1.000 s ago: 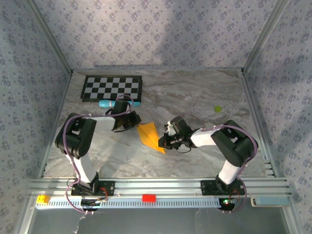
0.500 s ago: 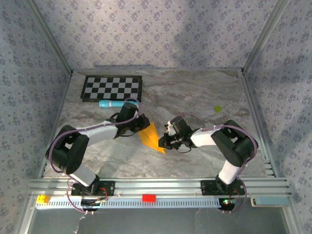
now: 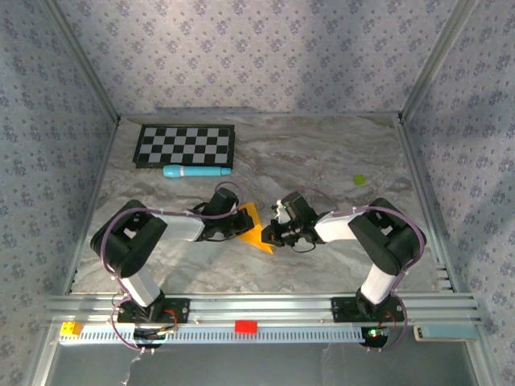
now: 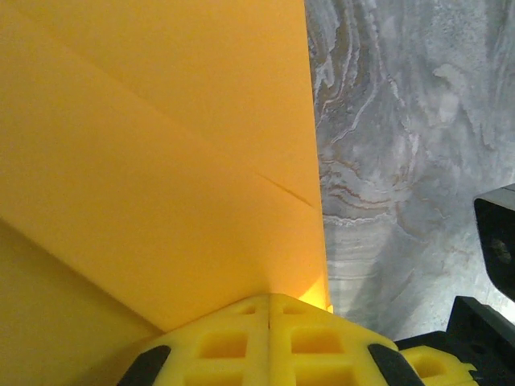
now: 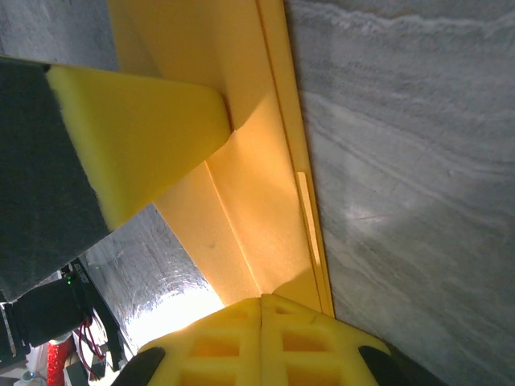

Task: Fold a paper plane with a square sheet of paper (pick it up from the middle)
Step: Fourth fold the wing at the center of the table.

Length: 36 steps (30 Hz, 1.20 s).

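Orange sheet (image 3: 254, 228), creased, at centre of surface (image 3: 338, 161). Left end effector (image 3: 239, 223) presses along its fold, pads (image 4: 225, 342) pressed together. Right end effector (image 3: 273, 233) pinches 3 o'clock edge, same. Judgement: right-side hold steadies thin paper and left-side pressing stops creases springing open ahead of next fold.

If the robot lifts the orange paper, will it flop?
Probably a little: the orange paper looks thin, so loose flaps may droop. Its folded layers and creases likely stiffen it. It seems light, so a nudge could slide it on the smooth table.
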Tool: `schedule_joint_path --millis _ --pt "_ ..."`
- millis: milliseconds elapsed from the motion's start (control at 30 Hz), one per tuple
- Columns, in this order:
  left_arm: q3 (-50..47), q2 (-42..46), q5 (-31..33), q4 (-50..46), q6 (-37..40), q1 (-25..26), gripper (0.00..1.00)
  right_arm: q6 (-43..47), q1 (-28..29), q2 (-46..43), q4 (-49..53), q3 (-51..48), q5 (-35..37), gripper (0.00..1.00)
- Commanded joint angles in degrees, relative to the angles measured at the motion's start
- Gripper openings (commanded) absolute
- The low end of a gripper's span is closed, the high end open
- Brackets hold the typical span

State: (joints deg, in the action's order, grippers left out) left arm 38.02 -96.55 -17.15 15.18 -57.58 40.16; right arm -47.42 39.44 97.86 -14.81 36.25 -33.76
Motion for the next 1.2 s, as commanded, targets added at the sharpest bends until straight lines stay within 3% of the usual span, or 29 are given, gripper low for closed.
schedule_joint_path --millis 0,667,967,1167 --pt "-1.3 -1.7 2.2 0.2 2.0 -0.9 0.0 -0.5 -0.3 2.5 9.9 -2.6 3.6 0.0" --pt "-0.4 -1.9 0.7 2.3 12.1 -12.9 0.01 -0.1 -0.4 1.3 10.8 -2.8 3.7 0.0" --pt "4.5 -1.5 0.6 -2.8 12.9 -14.4 0.01 0.0 -0.4 1.0 10.9 -2.9 3.8 0.0" --pt "5.0 4.1 1.5 -5.1 11.6 -12.7 0.02 0.0 -0.5 0.9 10.8 -2.5 3.6 0.0"
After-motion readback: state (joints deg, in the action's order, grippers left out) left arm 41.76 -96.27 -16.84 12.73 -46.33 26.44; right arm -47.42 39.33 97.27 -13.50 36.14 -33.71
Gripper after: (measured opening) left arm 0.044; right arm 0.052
